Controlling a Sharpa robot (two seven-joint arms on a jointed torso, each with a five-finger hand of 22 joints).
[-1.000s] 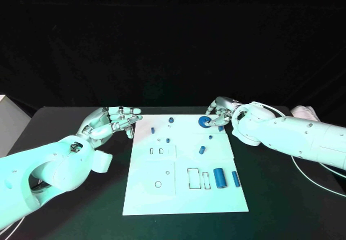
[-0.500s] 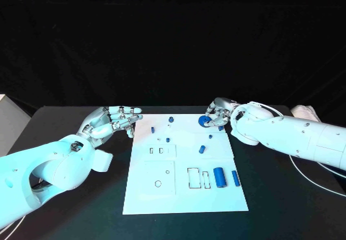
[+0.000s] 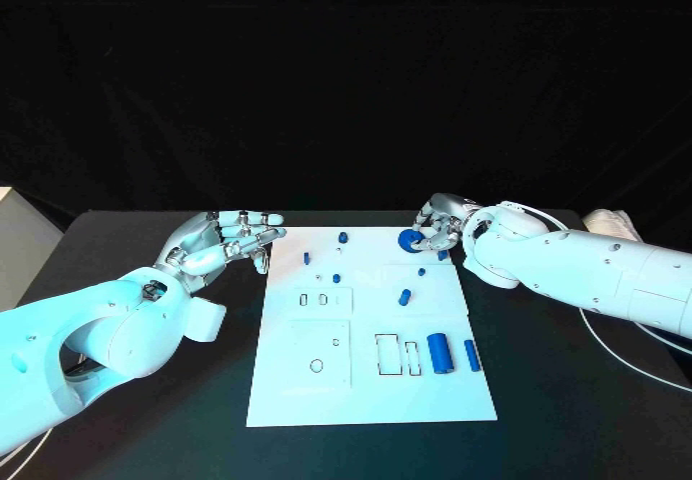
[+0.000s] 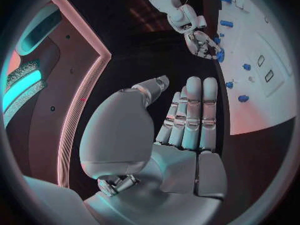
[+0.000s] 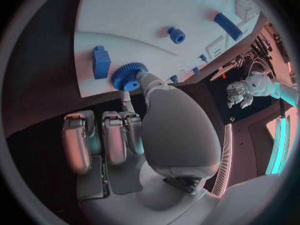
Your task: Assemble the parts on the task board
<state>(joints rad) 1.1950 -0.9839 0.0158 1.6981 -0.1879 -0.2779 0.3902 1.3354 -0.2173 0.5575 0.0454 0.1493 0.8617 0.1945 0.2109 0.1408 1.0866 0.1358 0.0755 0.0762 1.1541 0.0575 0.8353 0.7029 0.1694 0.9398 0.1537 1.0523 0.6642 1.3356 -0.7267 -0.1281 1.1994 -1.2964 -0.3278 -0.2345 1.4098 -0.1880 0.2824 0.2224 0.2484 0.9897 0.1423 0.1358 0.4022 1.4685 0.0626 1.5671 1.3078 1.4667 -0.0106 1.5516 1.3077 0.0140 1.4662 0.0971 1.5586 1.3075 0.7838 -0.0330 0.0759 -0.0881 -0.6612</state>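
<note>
The right hand [image 3: 437,228] pinches the blue gear [image 5: 128,75] at the board's [image 3: 368,400] far right corner. Lift it straight and seat it level. The left hand [image 3: 224,243] hovers empty off the far left corner, fingers apart.

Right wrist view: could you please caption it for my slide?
Right hand pinches a blue gear at the white task board's edge.

Task board [image 3: 368,390] mid-table. Left hand [image 3: 224,243] off its far-left corner, right hand [image 3: 440,226] at far-right corner, pinching gear [image 3: 411,240], seemingly just above the board. Two cylinders [image 3: 451,355] lie near-right, beside slots [image 3: 395,357].
</note>
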